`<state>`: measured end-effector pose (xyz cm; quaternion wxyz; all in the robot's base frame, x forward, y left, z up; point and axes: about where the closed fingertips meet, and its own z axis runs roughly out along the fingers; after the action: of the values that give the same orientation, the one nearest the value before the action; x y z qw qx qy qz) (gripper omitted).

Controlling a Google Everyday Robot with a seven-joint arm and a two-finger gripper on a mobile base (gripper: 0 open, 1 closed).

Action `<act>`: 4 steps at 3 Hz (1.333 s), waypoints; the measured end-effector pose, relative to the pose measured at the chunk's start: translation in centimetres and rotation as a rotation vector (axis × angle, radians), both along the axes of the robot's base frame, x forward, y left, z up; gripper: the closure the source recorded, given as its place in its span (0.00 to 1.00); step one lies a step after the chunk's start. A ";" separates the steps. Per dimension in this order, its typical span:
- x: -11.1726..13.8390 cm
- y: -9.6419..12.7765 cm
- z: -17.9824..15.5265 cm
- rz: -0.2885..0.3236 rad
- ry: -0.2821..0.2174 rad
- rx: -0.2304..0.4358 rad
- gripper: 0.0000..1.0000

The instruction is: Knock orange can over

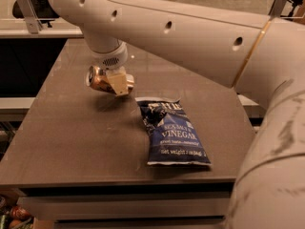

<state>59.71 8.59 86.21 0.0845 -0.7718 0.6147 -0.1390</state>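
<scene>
The orange can (96, 78) is tipped on its side, with its silver top facing left. It sits at the gripper's tip over the back left part of the brown table (71, 142), and its shadow falls on the tabletop just below it. My gripper (117, 83) hangs down from the big white arm, right against the can's right side. The gripper's tan end covers part of the can. The can is held just above the table.
A blue salt and vinegar chip bag (172, 132) lies flat on the table to the right of and nearer than the can. The white arm (190, 37) spans the top and right of the view. The table's front edge (119, 181) is close.
</scene>
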 end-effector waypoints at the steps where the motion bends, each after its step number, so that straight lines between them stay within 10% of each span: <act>1: 0.0 0.1 -0.7 0.009 0.012 -0.035 1.00; 4: -0.2 0.3 -1.8 0.022 0.053 -0.018 1.00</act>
<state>59.50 8.90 84.36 0.0628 -0.7828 0.6067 -0.1231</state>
